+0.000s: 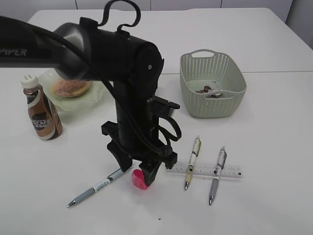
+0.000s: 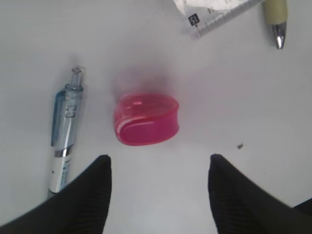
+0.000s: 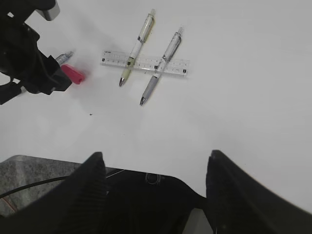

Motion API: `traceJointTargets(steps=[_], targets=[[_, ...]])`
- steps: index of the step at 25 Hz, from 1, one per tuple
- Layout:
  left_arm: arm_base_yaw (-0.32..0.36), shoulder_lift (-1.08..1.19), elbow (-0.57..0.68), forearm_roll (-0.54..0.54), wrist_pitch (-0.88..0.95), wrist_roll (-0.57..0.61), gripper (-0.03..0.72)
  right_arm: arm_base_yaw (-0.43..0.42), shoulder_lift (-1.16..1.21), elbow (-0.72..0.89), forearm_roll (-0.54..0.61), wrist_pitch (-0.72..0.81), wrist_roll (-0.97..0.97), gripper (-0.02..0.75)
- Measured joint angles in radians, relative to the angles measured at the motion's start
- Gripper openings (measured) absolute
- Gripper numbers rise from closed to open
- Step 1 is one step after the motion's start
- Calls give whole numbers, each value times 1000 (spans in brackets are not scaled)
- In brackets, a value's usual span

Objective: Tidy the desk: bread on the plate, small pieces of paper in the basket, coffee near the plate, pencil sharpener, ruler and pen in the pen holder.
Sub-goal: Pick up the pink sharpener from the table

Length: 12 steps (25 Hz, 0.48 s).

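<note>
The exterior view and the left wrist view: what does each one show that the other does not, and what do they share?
Only the exterior view shows the bread on the plate, the coffee, the basket holding the small pieces of paper, and the grey pen. Only the left wrist view looks down through the open gap between the left gripper fingers. Both show the pink pencil sharpener, the blue pen, the ruler and the yellow pen.

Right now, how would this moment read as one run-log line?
left gripper: open, above pink sharpener | right gripper: open, idle | bread: on plate | ruler: under two pens
</note>
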Motion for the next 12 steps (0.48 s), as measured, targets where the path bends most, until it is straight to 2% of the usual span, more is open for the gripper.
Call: traceJointTargets(steps=[12], targets=[[0, 47, 0, 21, -69, 0, 460, 0, 0, 0, 0, 1, 0, 475]])
